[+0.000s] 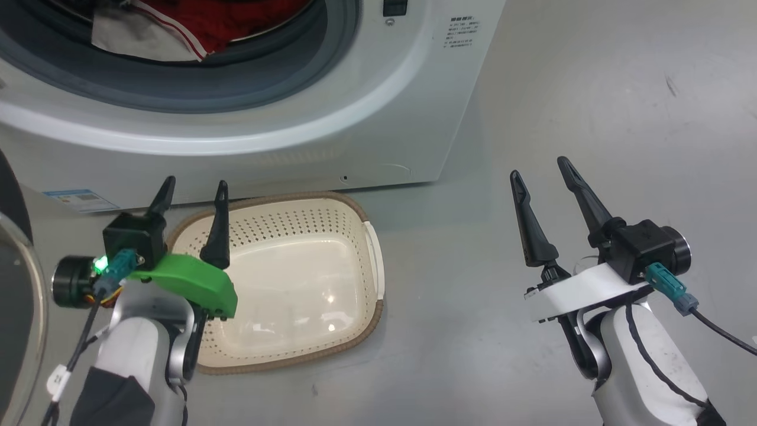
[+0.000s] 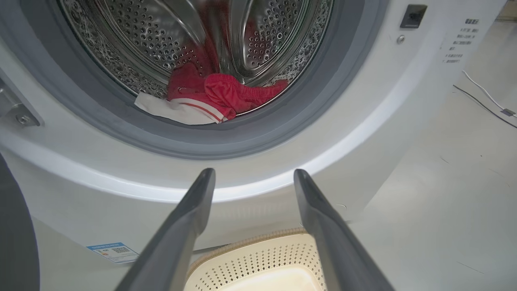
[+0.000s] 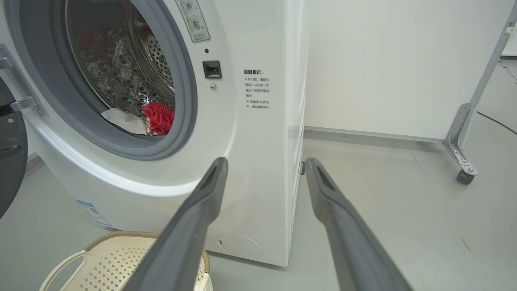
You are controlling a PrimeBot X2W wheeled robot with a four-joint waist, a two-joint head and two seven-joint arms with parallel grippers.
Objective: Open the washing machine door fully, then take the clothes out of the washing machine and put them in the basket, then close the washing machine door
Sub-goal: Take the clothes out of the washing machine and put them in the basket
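— Head view?
— The washing machine door (image 1: 18, 296) stands open at lower left. The left gripper (image 1: 195, 188) and right gripper (image 1: 538, 168) are both splayed and empty, with the basket (image 1: 378, 266) at bottom centre.
— Left wrist view?
— The clothes (image 2: 226, 95) lie at the drum lip, upper centre. Reach in and pinch the thick red fold.
— Right wrist view?
— Clothes at upper left; this arm should stand aside.

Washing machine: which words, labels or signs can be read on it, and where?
"温馨提示:" heads the printed notice on the washing machine front.
Notice's smaller lines: too small to read.
Blue sticker, lower front corner: too blurred.
Grey icon sticker above the latch: pictograms, no legible words.
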